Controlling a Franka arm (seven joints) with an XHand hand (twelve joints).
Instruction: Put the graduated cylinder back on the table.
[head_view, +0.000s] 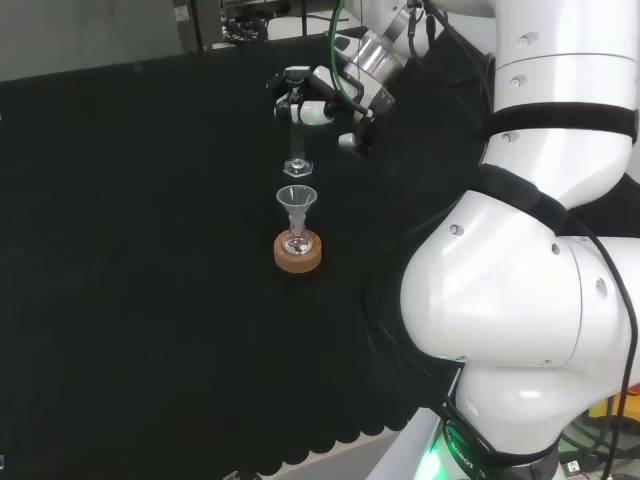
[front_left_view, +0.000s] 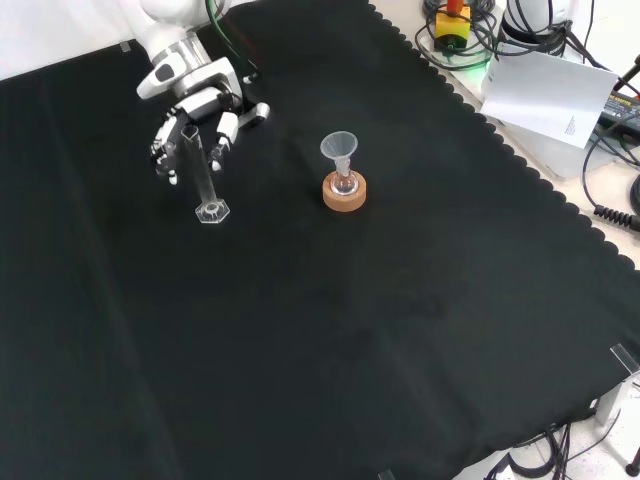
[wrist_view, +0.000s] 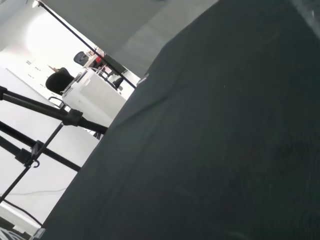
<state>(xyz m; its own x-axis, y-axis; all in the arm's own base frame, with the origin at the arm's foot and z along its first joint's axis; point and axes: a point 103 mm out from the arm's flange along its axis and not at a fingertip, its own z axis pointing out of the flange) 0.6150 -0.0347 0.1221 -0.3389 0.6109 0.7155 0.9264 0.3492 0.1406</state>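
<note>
Tipping is my main worry now. My robot hand (front_left_view: 190, 125) is curled round the top of the graduated cylinder (front_left_view: 203, 175), which stands upright with its hexagonal foot seemingly on the bench (front_left_view: 300, 330), well left of the funnel (front_left_view: 340, 150) in its flask on the cork ring (front_left_view: 344, 194) in the front view. If my fingers drag as they let go, I judge the tall, narrow cylinder could topple.

Front view: graduated cylinder (front_left_view: 203, 172) upright on cloth (front_left_view: 330, 330), left of funnel (front_left_view: 339, 150) in flask (front_left_view: 345, 184)
</note>
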